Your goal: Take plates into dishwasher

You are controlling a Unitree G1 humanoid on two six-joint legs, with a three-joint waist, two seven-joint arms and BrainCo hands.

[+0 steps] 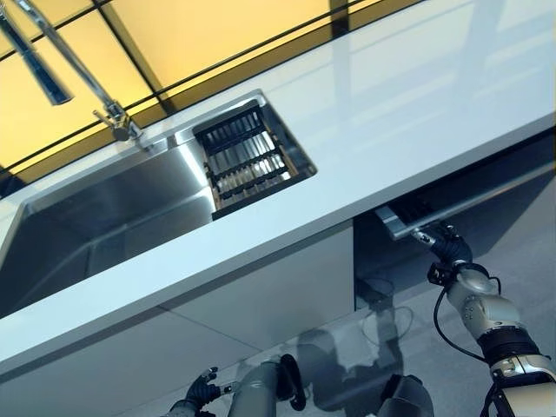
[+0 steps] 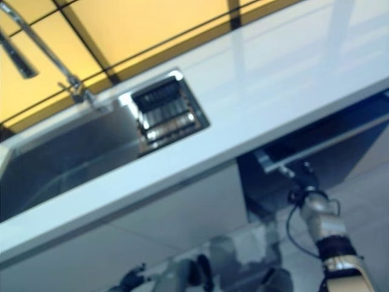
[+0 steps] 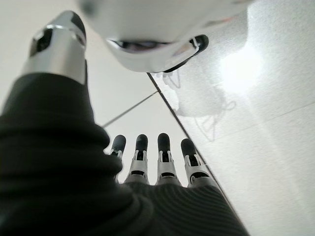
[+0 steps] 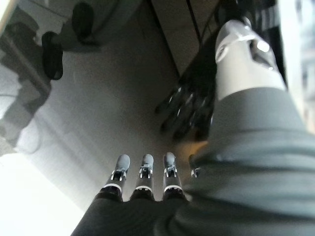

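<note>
So no plates show anywhere yet, and both hands are empty.
Nearest, the left hand (image 3: 157,162) hangs low by the cupboard front with fingers straight, and the right hand (image 1: 443,245) reaches with straight fingers toward the dishwasher door (image 1: 452,204) under the bench (image 1: 391,130). Farther off sit one sink (image 1: 104,217), one dark rack (image 1: 243,156) and one tap (image 1: 95,95). Plates will likely be stiff, slippery and breakable, so pinch the rim.
</note>
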